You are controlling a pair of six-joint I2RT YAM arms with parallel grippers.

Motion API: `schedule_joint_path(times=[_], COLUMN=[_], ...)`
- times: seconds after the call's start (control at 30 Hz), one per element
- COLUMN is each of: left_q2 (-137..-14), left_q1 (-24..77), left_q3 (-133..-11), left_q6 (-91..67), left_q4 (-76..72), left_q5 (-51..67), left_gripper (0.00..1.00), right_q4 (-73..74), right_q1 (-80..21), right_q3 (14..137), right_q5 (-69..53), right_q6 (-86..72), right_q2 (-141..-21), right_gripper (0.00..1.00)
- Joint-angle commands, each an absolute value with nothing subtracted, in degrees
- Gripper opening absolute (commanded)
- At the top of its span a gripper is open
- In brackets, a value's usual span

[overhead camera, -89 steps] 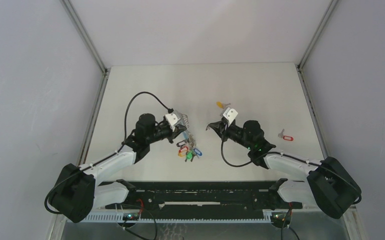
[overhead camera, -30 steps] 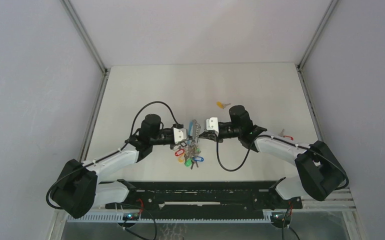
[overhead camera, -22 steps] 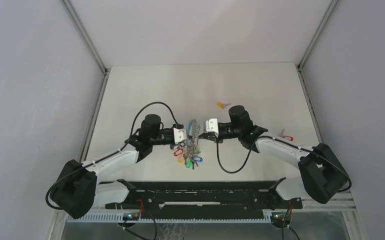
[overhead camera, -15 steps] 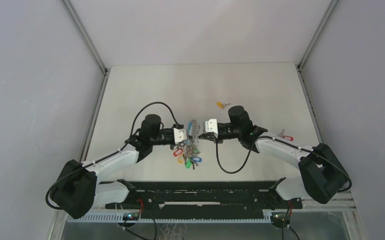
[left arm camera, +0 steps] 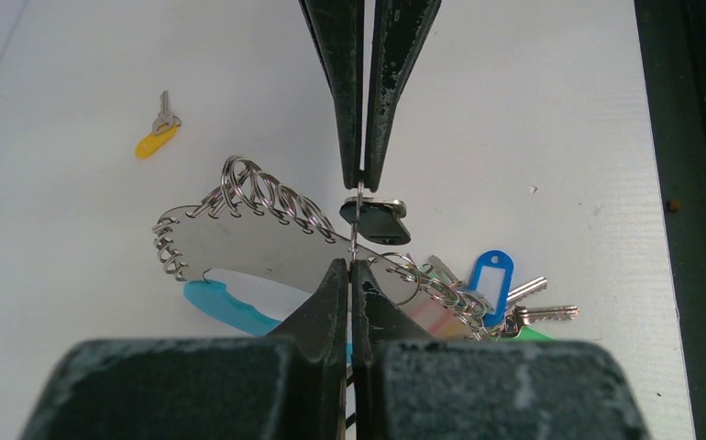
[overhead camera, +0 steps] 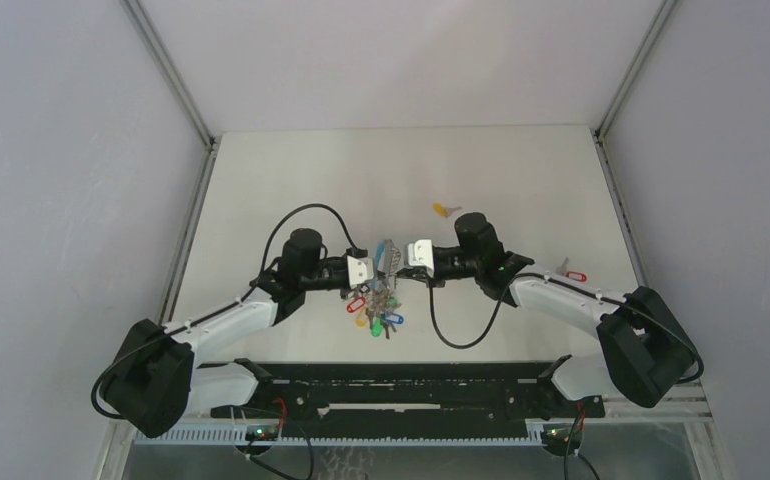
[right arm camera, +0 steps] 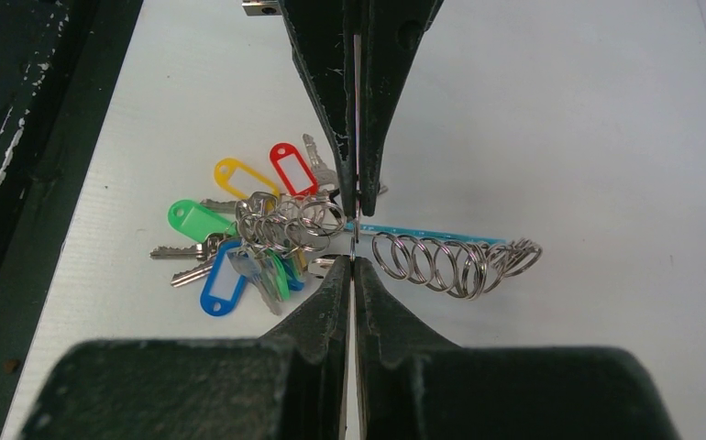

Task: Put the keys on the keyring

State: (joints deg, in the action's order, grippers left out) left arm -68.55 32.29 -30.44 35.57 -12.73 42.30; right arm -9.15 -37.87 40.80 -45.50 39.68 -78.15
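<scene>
Fingers (left arm camera: 326,307) meeting at keyring (left arm camera: 239,243), arms (overhead camera: 231,318) angled inward

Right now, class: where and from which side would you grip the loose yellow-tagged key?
Probably its yellow tag, from straight above, pinching across the narrow width: the key lies flat on the table, and the tag looks thicker than the blade.

My fingers (left arm camera: 329,307) are matt black, scuffed and flecked. The keyring (left arm camera: 239,243) is polished mirror-like metal with glossy plastic tags (left arm camera: 490,275); the table (left arm camera: 533,110) is matt white.
</scene>
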Motion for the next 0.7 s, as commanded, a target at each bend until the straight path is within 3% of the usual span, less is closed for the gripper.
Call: schedule_joint_path(times=[0.0,0.67], left_q2=[-67.85,-67.57], left_q1=[32.67,32.74], left_q3=[-31.74,-31.51], left_q6=[35.86,35.17], left_q4=[-14.76,-15.68], left_q5=[43.85,43.93], left_gripper=[0.00,0.00], right_q4=[-9.52,-4.20], right_q1=[-38.46,-39.45], right_q3=[43.54,46.59], right_q5=[-45.56,-45.00], right_q6=[40.62,42.27], right_q2=[-77.36,-80.00], right_gripper=[0.00,0.00])
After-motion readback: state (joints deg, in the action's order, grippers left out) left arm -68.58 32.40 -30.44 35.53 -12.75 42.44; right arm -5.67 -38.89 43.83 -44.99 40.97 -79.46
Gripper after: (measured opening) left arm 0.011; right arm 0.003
